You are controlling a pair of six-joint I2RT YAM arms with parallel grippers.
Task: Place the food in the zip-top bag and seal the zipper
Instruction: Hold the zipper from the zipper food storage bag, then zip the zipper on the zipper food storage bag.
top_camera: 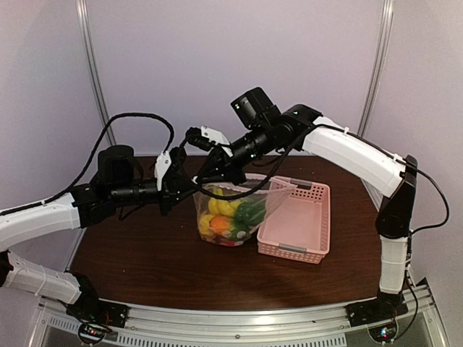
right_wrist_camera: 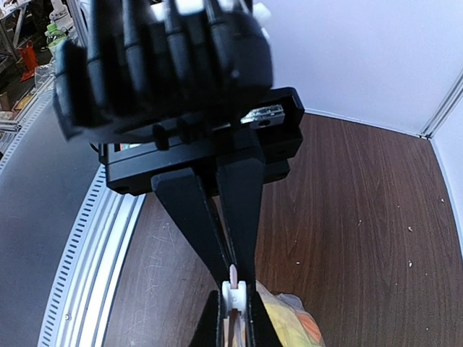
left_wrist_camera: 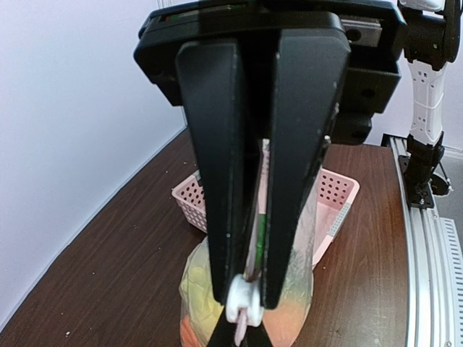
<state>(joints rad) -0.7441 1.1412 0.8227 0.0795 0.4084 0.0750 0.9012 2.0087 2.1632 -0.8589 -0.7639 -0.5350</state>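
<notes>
Over the dark wood desk [top_camera: 145, 260], my left tool [right_wrist_camera: 231, 264] clamps the filled crinkly clear bag's [top_camera: 239, 210] whitish zipper [left_wrist_camera: 265, 173] as anchor, while my right tool [left_wrist_camera: 246, 289] pinches its white slider [left_wrist_camera: 242, 302] to seal.

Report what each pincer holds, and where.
Left pincer clamps the zipper of the zip-top bag; right pincer pinches that zipper at its white slider.

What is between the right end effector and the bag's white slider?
Nothing visible. The right end effector is shut on the zipper right at the slider; the left end effector pinches the zip-top bag beside it.
</notes>
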